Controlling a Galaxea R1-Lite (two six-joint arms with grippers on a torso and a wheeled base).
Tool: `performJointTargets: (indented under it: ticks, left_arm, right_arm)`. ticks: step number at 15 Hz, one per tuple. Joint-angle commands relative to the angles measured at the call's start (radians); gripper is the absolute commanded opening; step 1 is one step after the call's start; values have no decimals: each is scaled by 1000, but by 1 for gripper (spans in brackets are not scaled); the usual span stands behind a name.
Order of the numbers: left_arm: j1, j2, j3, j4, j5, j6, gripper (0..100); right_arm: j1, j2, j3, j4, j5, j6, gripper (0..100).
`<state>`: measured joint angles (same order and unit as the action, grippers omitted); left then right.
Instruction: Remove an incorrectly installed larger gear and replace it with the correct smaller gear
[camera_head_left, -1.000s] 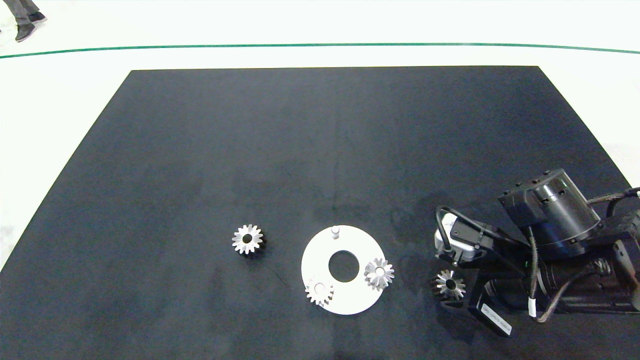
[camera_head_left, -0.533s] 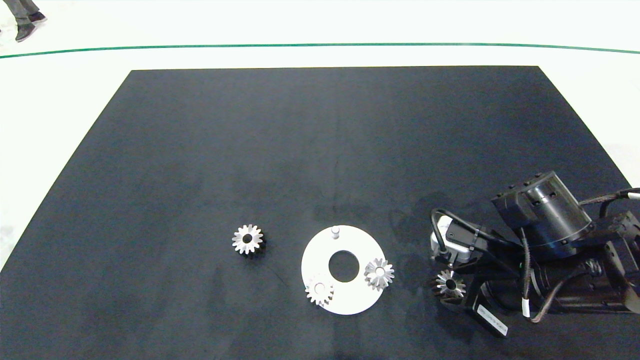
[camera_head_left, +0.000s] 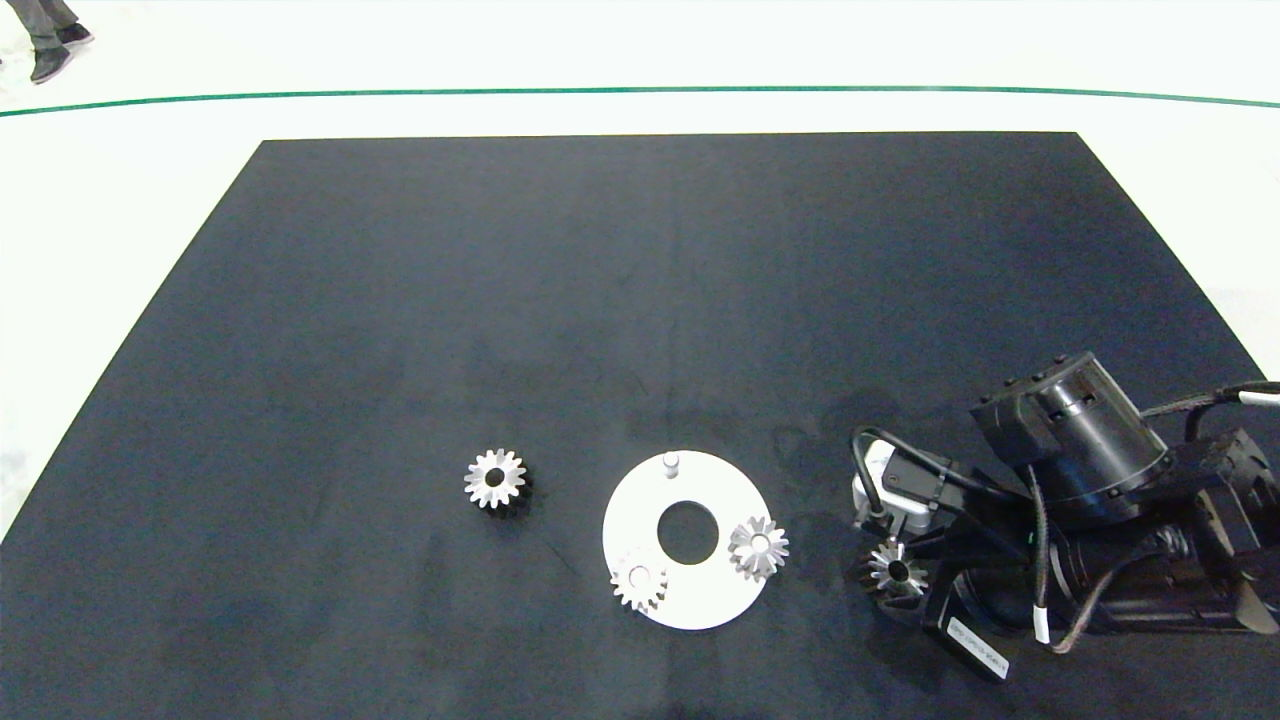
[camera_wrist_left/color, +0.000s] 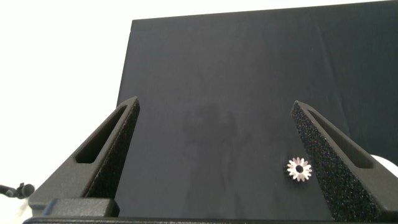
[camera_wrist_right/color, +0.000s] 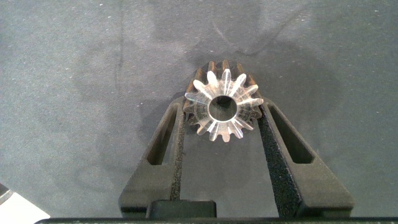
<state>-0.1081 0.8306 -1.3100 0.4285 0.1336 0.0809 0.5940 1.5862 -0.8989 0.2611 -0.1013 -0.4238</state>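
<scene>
Right gripper (camera_wrist_right/color: 222, 124) low at near right, fingers clamped on the smaller gear (camera_wrist_right/color: 224, 107), right of the white disc (camera_head_left: 640, 510). Larger gear (camera_head_left: 494, 477) lies on the mat, left of disc. Left gripper (camera_wrist_left/color: 217, 155) spread wide, empty.

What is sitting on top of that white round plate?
On the white plate sit two silver gears and a bare upright peg. Its centre hole is open. Whatever lies under the gears is hidden.

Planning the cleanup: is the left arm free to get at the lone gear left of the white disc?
Probably yes: the left end effector is open and faces the larger gear, which lies alone on the mat with nothing between.
</scene>
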Motion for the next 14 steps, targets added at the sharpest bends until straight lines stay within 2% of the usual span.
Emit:
performJointTargets:
  ticks: [1,3,5,7,8,9,11,14]
  left_arm:
    - [-1,1,0,3,0,0,100]
    - [1,1,0,3,0,0,100]
    - [1,1,-6,3,0,0,100]
    - [-1,1,-6,3,0,0,100]
    - [-1,-1,-6,3,0,0,100]
    - [1,-1,-6,3,0,0,100]
    - [-1,-4,-6,3,0,0,100]
    - [-1,-5,-6,3,0,0,100]
  right_arm:
    - [12,-23,5,3,2,2,31]
    - [33,-69,-2,-8,11,10,26]
    - [67,-129,-12,-6,6,4,25]
    - [110,-123,-107,21,2,4,25]
    - [132,-109,-172,66,0,4,25]
    - [145,-71,-256,144,-2,4,25]
    - [164,12,-429,264,-28,5,25]
    - [181,130,-589,294,-34,5,25]
